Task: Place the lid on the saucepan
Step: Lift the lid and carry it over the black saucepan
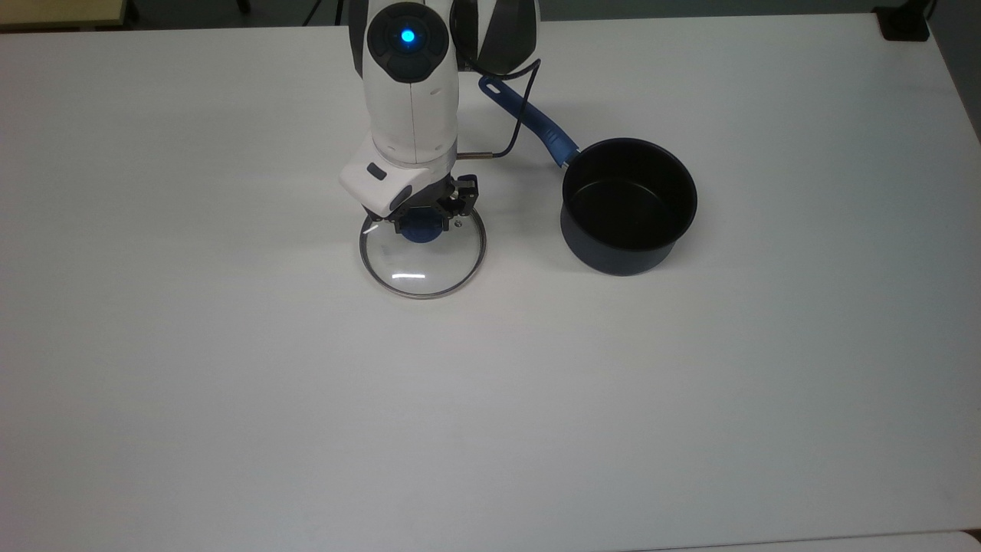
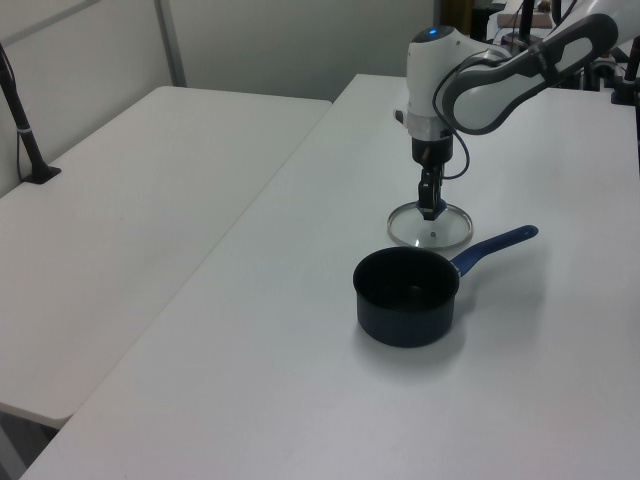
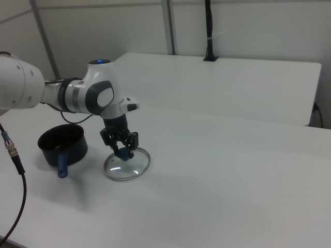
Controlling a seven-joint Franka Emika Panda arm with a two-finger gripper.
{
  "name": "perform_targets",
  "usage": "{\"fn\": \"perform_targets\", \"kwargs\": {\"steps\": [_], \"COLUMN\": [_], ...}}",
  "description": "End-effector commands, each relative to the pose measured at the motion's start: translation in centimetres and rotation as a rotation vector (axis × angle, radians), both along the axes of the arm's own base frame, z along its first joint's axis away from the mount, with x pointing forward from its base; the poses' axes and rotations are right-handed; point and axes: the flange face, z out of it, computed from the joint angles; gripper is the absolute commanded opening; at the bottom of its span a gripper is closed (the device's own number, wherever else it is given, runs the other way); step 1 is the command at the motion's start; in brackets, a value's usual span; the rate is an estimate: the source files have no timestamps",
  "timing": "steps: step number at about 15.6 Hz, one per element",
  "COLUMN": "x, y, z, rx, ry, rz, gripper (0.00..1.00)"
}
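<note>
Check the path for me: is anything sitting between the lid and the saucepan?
Nothing visible does. The lid lies flat with the gripper at its blue knob; only bare table separates it from the open saucepan.

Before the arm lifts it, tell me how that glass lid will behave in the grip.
The lid looks rigid, a glass disc in a metal rim, so it probably won't flex but could chip if dropped. Held only by its small blue knob, it may tilt or swing. The gripper sits at that knob.

I see the lid [image 1: 422,257] as clear, glossy glass with a thin metal rim; the saucepan [image 1: 628,205] looks matt dark, the surface [image 1: 490,399] smooth matt white.
</note>
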Motion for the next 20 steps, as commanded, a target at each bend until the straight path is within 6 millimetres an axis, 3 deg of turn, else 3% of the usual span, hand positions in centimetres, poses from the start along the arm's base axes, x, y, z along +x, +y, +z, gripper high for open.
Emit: {"fn": "perform_targets", "kwargs": {"steps": [1, 4, 5, 8, 10, 15, 20], "x": [-0.1, 1.2, 1.6, 0.9, -0.6, -2.8, -3.9], "y": [0.1, 0.3, 1.4, 6.2, 10.8, 18.3, 22.7], "z": [3.4, 7.8, 9.5, 12.5, 13.9, 13.9, 11.8], "rx": [-0.005, 0.000, 0.005, 0.004, 0.013, 0.024, 0.022], "ry": [-0.043, -0.048, -0.064, -0.053, -0.067, -0.077, -0.062], "rz": [0.001, -0.068, -0.094, -0.082, -0.030, -0.014, -0.007], "gripper": [0.41, 0.41, 0.41, 0.41, 0.41, 0.41, 0.42]}}
